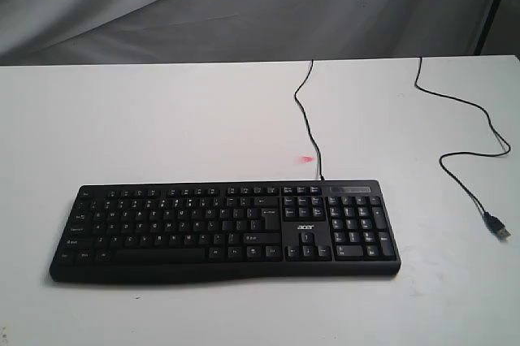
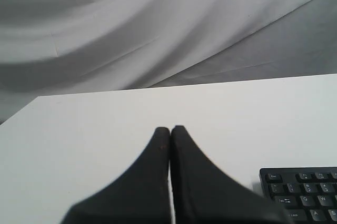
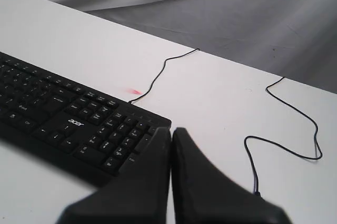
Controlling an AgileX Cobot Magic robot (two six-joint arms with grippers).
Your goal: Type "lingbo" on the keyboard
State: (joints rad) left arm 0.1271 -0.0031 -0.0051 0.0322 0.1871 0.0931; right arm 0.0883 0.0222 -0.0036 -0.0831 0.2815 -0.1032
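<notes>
- Exterior view: the keyboard (image 1: 223, 231) lies flat on the white counter (image 1: 146, 118), towards its near edge. Its long axis runs side to side. The space-bar row faces the camera and the number pad sits at the right end.
- Neither hand shows in this view.
- A thin black cable (image 1: 305, 110) leaves the keyboard's back edge above the number pad and winds away to the far edge of the counter. It passes just beside a small red mark (image 1: 305, 158).
- A second cable (image 1: 463, 110) snakes down the right side and ends in a USB plug (image 1: 497, 227), which lies apart from the keyboard's right end. Grey cloth (image 1: 203, 5) hangs behind.
- Left wrist view: the left hand (image 2: 170, 129) has its two dark fingers pressed together, gripping nothing, over bare counter. Only the keyboard's Esc corner (image 2: 303, 195) shows, near the hand but clear of the fingertips.
- Right wrist view: the right hand (image 3: 171, 131) is likewise pressed together and empty. Its tips overlap the keyboard's number-pad corner (image 3: 68, 113) in this view, but they are held well above the counter and don't touch it. Both cables trail over the counter beyond, off the keys.
</notes>
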